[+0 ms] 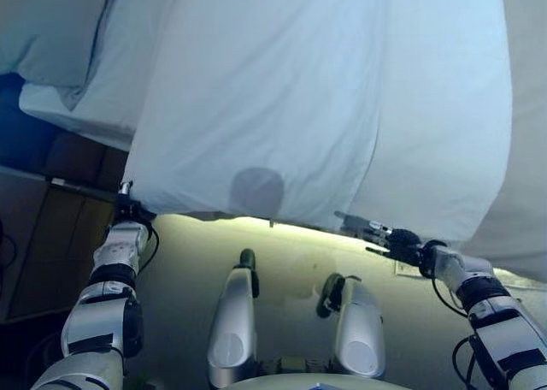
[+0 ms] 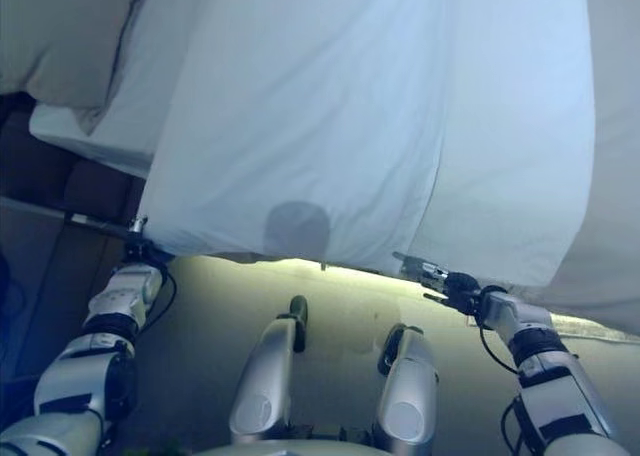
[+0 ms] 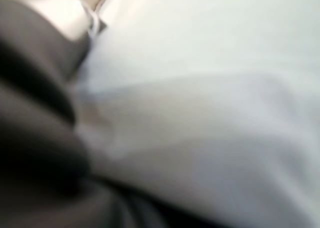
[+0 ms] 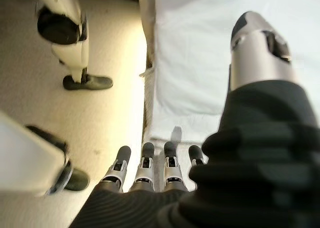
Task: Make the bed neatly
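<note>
- My left hand [image 1: 128, 209] is sitting at the near left corner of the white sheet [image 1: 316, 99]; its fingers are hidden against the cloth, and my left wrist view is showing only dark cover and blurred white fabric [image 3: 210, 113], so I cannot tell whether they are closed on it.
- My right hand [image 1: 386, 237] is reaching toward the sheet's near edge, right of centre; its fingers [image 4: 145, 163] are lying straight and relaxed with the thumb apart, holding nothing, tips just beside the hem.
- The sheet is covering most of the bed [image 1: 102, 108], hanging over the near edge, with one long fold running down it right of the middle.
- A pillow [image 1: 51, 31] is lying at the far left corner, cut off by the picture's edge.
- The bed's right side is running out of view.
- A pale floor [image 1: 291, 262] is showing below the sheet's hem.
</note>
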Robot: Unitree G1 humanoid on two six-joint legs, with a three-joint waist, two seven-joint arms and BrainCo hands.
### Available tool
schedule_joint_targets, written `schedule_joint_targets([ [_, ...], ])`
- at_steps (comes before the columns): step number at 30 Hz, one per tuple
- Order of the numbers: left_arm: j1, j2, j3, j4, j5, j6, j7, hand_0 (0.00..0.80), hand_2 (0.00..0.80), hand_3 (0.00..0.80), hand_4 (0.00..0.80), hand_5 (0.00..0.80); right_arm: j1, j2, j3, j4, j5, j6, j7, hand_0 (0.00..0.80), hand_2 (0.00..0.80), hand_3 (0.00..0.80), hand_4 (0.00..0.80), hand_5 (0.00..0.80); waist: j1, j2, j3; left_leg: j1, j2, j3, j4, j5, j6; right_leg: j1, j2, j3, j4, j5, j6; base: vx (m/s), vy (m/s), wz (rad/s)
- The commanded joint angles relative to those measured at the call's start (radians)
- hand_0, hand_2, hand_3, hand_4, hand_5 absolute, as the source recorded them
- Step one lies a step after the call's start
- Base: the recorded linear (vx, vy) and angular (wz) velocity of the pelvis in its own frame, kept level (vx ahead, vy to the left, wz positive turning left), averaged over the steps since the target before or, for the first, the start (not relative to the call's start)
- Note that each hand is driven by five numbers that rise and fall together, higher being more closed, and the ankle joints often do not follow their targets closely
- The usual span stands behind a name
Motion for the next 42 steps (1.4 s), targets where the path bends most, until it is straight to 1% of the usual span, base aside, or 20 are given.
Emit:
schedule_joint_targets([
  [1, 0.227, 0.166, 0.071, 0.060, -0.088, -0.087, 0.025, 0.800, 0.800, 0.800, 0.800, 0.800, -0.021, 0.003, -0.044, 0.001, 0.038, -0.022, 0.037, 0.000, 0.000, 0.000, 0.000, 0.000, 0.070, -0.078, 0.028, -0.035, -0.008, 0.031, 0.068, -0.043, 0.055, -0.080, -0.028, 0.112, -0.011, 0.121, 0.052, -0.094, 0.117, 0.01],
  [2, 0.222, 0.164, 0.066, 0.052, -0.091, -0.090, 0.030, 0.800, 0.800, 0.800, 0.800, 0.800, -0.024, -0.004, -0.044, -0.003, 0.036, -0.023, 0.042, 0.000, 0.000, 0.000, 0.000, 0.000, 0.069, -0.079, 0.032, -0.049, -0.006, 0.034, 0.073, -0.040, 0.058, -0.098, -0.028, 0.114, -0.002, 0.124, 0.050, -0.091, 0.124, 0.04],
  [3, 0.208, 0.160, 0.056, 0.037, -0.098, -0.097, 0.041, 0.800, 0.800, 0.800, 0.800, 0.800, -0.031, -0.022, -0.044, -0.015, 0.035, -0.024, 0.052, 0.000, 0.000, 0.000, 0.000, 0.000, 0.066, -0.082, 0.040, -0.074, -0.005, 0.035, 0.093, -0.054, 0.058, -0.130, -0.029, 0.123, 0.024, 0.114, 0.052, -0.099, 0.118, 0.03],
  [10, 0.162, 0.177, 0.012, -0.013, -0.138, -0.107, 0.076, 0.800, 0.800, 0.800, 0.800, 0.800, -0.060, -0.090, -0.041, -0.067, 0.073, -0.033, 0.075, 0.000, 0.000, 0.000, 0.000, 0.000, 0.063, -0.087, 0.048, -0.205, 0.007, 0.031, 0.169, -0.077, 0.065, -0.292, -0.036, 0.151, 0.131, 0.099, 0.050, -0.081, 0.111, 0.03],
  [16, 0.126, 0.193, -0.003, -0.013, -0.165, -0.114, 0.101, 0.800, 0.800, 0.800, 0.800, 0.800, -0.085, -0.122, -0.028, -0.087, 0.084, -0.032, 0.096, 0.000, 0.000, 0.000, 0.000, 0.000, 0.059, -0.085, 0.049, -0.299, 0.012, 0.022, 0.220, -0.091, 0.065, -0.389, -0.035, 0.171, 0.182, 0.087, 0.046, -0.057, 0.089, 0.03],
  [20, 0.117, 0.207, -0.006, -0.002, -0.192, -0.116, 0.104, 0.800, 0.800, 0.800, 0.800, 0.800, -0.096, -0.148, -0.025, -0.108, 0.090, -0.029, 0.119, 0.000, 0.000, 0.000, 0.000, 0.000, 0.050, -0.082, 0.049, -0.361, 0.017, 0.012, 0.259, -0.093, 0.061, -0.448, -0.031, 0.189, 0.217, 0.078, 0.036, -0.038, 0.074, -0.03],
  [21, 0.114, 0.209, -0.006, -0.001, -0.195, -0.120, 0.110, 0.571, 0.571, 0.571, 0.571, 0.571, -0.096, -0.151, -0.025, -0.113, 0.091, -0.032, 0.119, 0.000, 0.000, 0.000, 0.000, 0.000, 0.048, -0.082, 0.049, -0.378, 0.019, 0.009, 0.270, -0.094, 0.059, -0.464, -0.030, 0.193, 0.228, 0.075, 0.035, -0.044, 0.045, -0.03],
  [22, 0.110, 0.212, -0.007, -0.001, -0.198, -0.118, 0.117, 0.229, 0.229, 0.229, 0.229, 0.229, -0.095, -0.153, -0.025, -0.118, 0.093, -0.033, 0.119, 0.000, 0.000, 0.000, 0.000, 0.000, 0.047, -0.083, 0.048, -0.392, 0.020, 0.006, 0.280, -0.095, 0.058, -0.478, -0.030, 0.197, 0.238, 0.073, 0.034, -0.042, 0.023, -0.02],
  [23, 0.104, 0.218, -0.009, -0.001, -0.199, -0.117, 0.124, 0.000, 0.000, 0.000, 0.000, 0.000, -0.093, -0.156, -0.027, -0.123, 0.094, -0.034, 0.119, 0.000, 0.000, 0.000, 0.000, 0.000, 0.045, -0.085, 0.048, -0.405, 0.022, 0.005, 0.291, -0.097, 0.057, -0.489, -0.031, 0.199, 0.244, 0.071, 0.033, -0.038, 0.008, -0.01],
  [28, 0.096, 0.227, -0.009, 0.003, -0.195, -0.118, 0.145, 0.000, 0.000, 0.000, 0.000, 0.000, -0.087, -0.157, -0.032, -0.148, 0.111, -0.044, 0.123, 0.000, 0.000, 0.000, 0.000, 0.000, 0.047, -0.093, 0.048, -0.441, 0.022, -0.003, 0.322, -0.107, 0.053, -0.520, -0.034, 0.200, 0.265, 0.065, 0.031, -0.020, -0.018, 0.09],
  [33, 0.114, 0.230, 0.001, 0.019, -0.187, -0.090, 0.151, 0.000, 0.000, 0.000, 0.000, 0.000, -0.095, -0.165, -0.029, -0.180, 0.131, -0.032, 0.112, 0.000, 0.000, 0.000, 0.000, 0.000, 0.048, -0.091, 0.043, -0.458, 0.021, -0.003, 0.334, -0.108, 0.050, -0.532, -0.033, 0.202, 0.271, 0.062, 0.029, -0.003, -0.011, 0.08],
  [37, 0.150, 0.206, 0.002, 0.007, -0.169, -0.071, 0.124, 0.000, 0.000, 0.000, 0.000, 0.000, -0.091, -0.167, -0.030, -0.209, 0.137, -0.032, 0.095, 0.000, 0.000, 0.000, 0.000, 0.000, 0.048, -0.087, 0.043, -0.470, 0.016, -0.004, 0.331, -0.103, 0.050, -0.547, -0.030, 0.203, 0.271, 0.066, 0.028, -0.027, 0.014, 0.13],
  [40, 0.175, 0.177, -0.004, -0.013, -0.182, -0.085, 0.114, 0.000, 0.000, 0.000, 0.000, 0.000, -0.083, -0.163, -0.034, -0.228, 0.138, -0.032, 0.088, 0.000, 0.000, 0.000, 0.000, 0.000, 0.050, -0.086, 0.042, -0.471, 0.014, -0.003, 0.323, -0.099, 0.049, -0.548, -0.026, 0.201, 0.266, 0.068, 0.029, -0.035, -0.006, 0.04],
  [42, 0.185, 0.163, -0.005, -0.031, -0.188, -0.094, 0.083, 0.000, 0.000, 0.000, 0.000, 0.000, -0.082, -0.152, -0.031, -0.241, 0.142, -0.025, 0.076, 0.000, 0.000, 0.000, 0.000, 0.000, 0.053, -0.089, 0.042, -0.464, 0.013, -0.003, 0.314, -0.098, 0.048, -0.541, -0.023, 0.198, 0.259, 0.068, 0.029, -0.022, -0.038, 0.01],
])
